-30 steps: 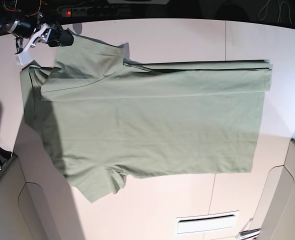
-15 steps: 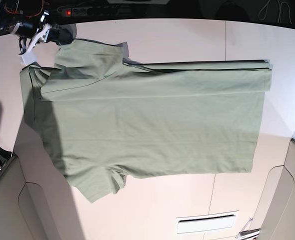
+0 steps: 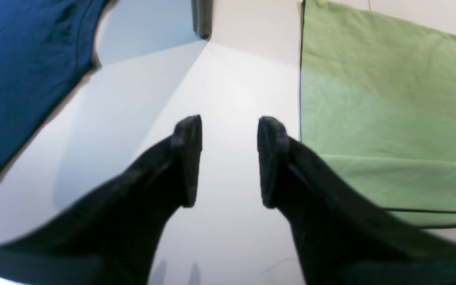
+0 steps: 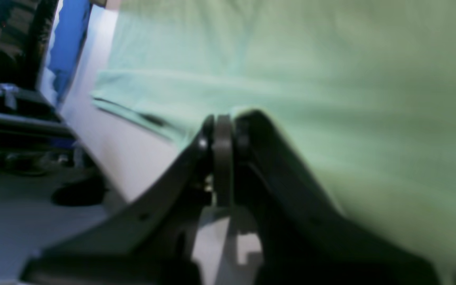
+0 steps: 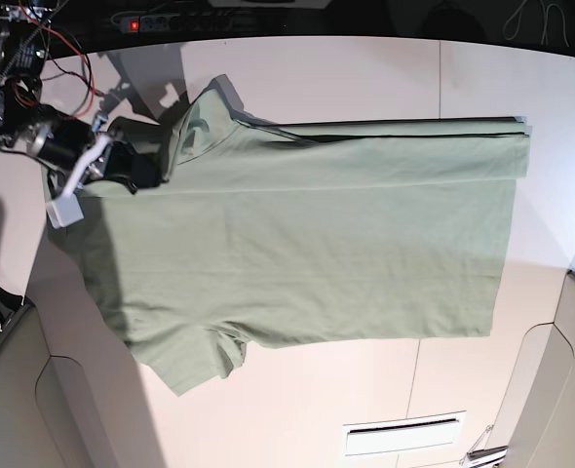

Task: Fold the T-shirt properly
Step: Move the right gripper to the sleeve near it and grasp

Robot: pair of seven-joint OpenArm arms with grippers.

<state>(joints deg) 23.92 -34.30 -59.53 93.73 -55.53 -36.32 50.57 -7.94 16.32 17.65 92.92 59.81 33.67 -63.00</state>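
The large pale sage-green short-sleeved T-shirt (image 5: 307,244) of thin knit fabric is lying spread across the smooth off-white table (image 5: 365,78), with its far long edge folded over into a narrow band running the length of the body toward the hem. Taking the shirt as the landmark, the right gripper (image 5: 136,166) is sitting over its collar end, at the corner where the upper sleeve meets the folded band, and there the sleeve fabric is standing up in a small peak beside the black claw. In the right wrist view the right gripper (image 4: 223,158) is showing its black fingers clenched together with a thin dark strip between the pads, and green cloth is filling the space close behind them; whether that strip is the shirt's seam is too blurred to tell. The left gripper (image 3: 228,162) is hovering off the shirt's hem edge, above bare table, with its two black fingers spread apart and nothing between them. On the side of that claw away from the green shirt, a dark blue garment (image 3: 22,71) is lying on the table.
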